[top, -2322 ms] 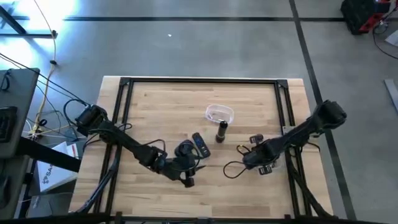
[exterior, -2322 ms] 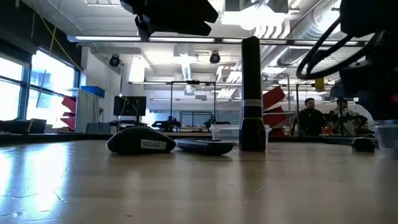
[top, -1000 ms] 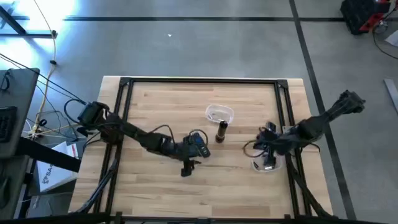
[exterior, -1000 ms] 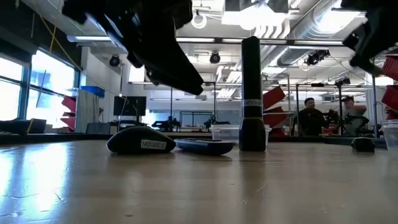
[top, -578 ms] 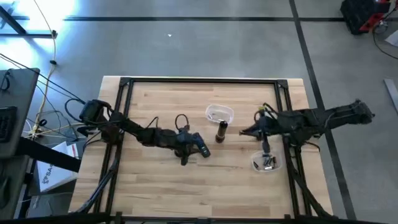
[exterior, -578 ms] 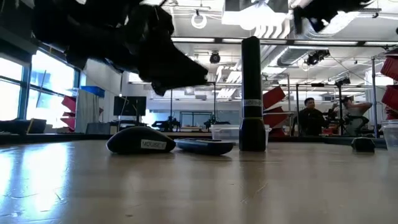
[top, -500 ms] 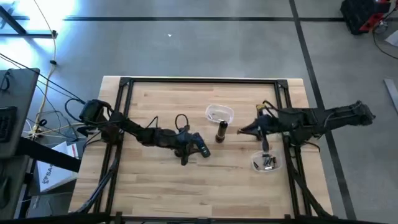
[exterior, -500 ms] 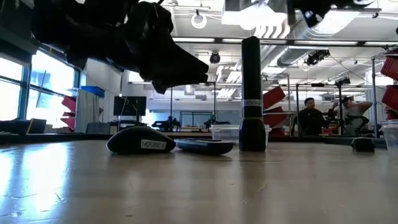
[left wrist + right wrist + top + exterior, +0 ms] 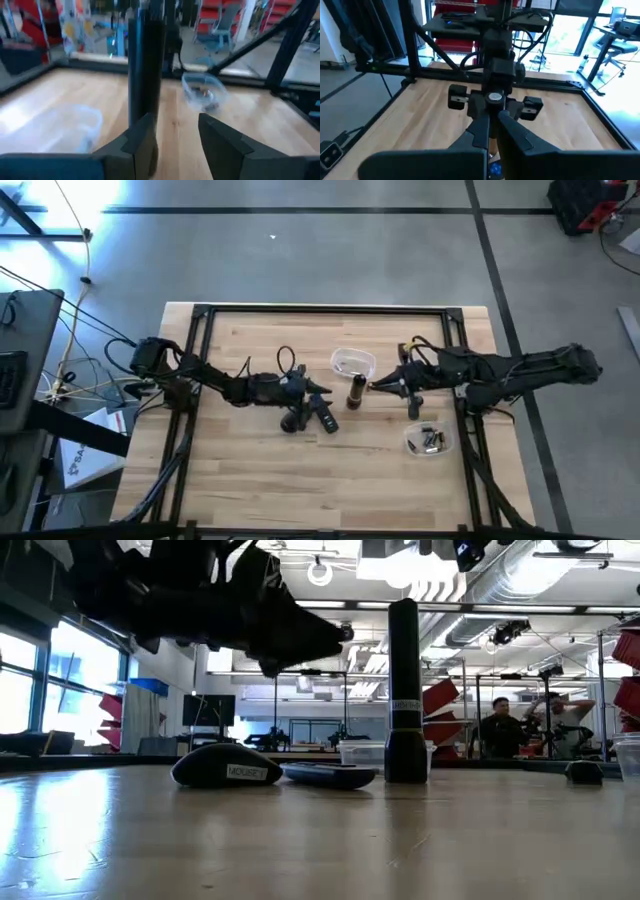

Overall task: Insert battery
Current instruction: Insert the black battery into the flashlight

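Note:
A black flashlight (image 9: 355,390) stands upright on its wide end at the table's middle, and shows tall in the low view (image 9: 403,690). My left gripper (image 9: 322,388) hovers open just left of it. In the left wrist view (image 9: 175,125) the flashlight (image 9: 145,70) stands ahead of one finger, apart from it. My right gripper (image 9: 376,386) hovers shut just right of the flashlight; nothing shows between its fingers (image 9: 493,120). Batteries lie in a clear cup (image 9: 428,440) near the right edge.
A black mouse (image 9: 227,766) and a dark remote (image 9: 326,416) lie on the table, nearer than my left gripper. A clear tub (image 9: 353,364) sits just beyond the flashlight. The black table frame (image 9: 320,309) runs along the far and side edges. Bare wood lies toward the near edge.
My left gripper has swung from beside the mouse toward the far edge and right, up to the flashlight's left side. My right gripper has left the battery cup and travelled toward the far edge and left, stopping close to the flashlight's right side. The flashlight has stayed upright.

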You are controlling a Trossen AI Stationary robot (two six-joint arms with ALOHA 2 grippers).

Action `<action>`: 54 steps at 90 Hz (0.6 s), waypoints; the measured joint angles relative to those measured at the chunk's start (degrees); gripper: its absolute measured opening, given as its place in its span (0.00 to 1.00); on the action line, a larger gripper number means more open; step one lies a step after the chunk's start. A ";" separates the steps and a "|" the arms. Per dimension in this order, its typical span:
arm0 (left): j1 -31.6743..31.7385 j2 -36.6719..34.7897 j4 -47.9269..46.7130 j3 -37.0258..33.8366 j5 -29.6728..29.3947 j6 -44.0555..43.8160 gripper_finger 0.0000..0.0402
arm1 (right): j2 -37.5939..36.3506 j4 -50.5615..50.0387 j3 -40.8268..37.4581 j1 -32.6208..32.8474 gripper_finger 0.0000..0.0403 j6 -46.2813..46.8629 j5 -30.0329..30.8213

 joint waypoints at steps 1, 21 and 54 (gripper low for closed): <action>0.05 0.00 0.16 0.10 0.11 0.37 0.34 | 0.28 0.46 0.00 0.00 0.00 0.12 0.00; -0.61 0.04 1.04 4.94 0.46 9.10 0.34 | 6.78 8.50 0.00 0.15 0.00 1.29 0.02; -0.45 0.04 0.89 8.47 2.36 13.30 0.40 | 12.08 14.32 0.01 0.17 0.00 3.77 -0.04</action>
